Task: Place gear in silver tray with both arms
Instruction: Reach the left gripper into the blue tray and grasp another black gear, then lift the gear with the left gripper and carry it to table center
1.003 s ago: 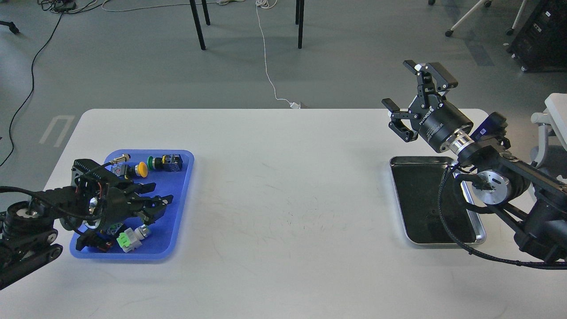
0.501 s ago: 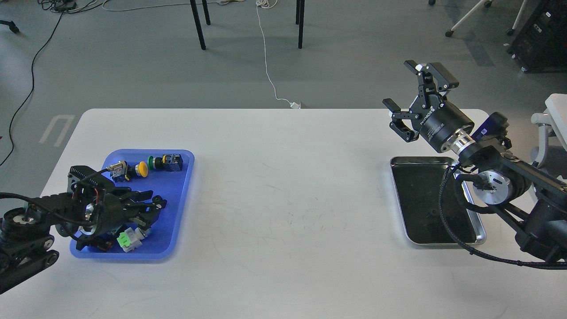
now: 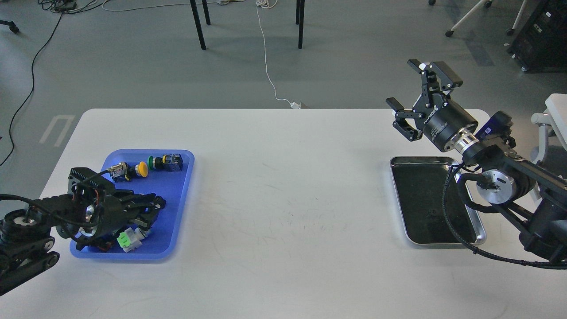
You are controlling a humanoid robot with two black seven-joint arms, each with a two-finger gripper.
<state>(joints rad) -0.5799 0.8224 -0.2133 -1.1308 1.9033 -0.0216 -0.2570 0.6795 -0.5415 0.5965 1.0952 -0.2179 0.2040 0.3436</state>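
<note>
The left pincer [image 3: 148, 208] is lying low inside the blue tray [image 3: 177, 195] at the table's [image 3: 283, 186] left, among 5 or so small parts; whether it is clenched or grasping one cannot be told; the right pincer [image 3: 418, 99] is hanging released above the far end of the silver tray [image 3: 414, 161], which is sitting bare at the table's right, long axis running near to far; the gear is therefore lying nearer the left arm, well apart from its goal.

L gripper [image 3: 148, 209] low in blue tray [image 3: 186, 177] at 9 o'clock, over green-white part [image 3: 128, 239]; finger state unclear. R gripper [image 3: 423, 99] raised at 2 o'clock, fingers spread, above silver tray [image 3: 398, 195] at 3 o'clock.
</note>
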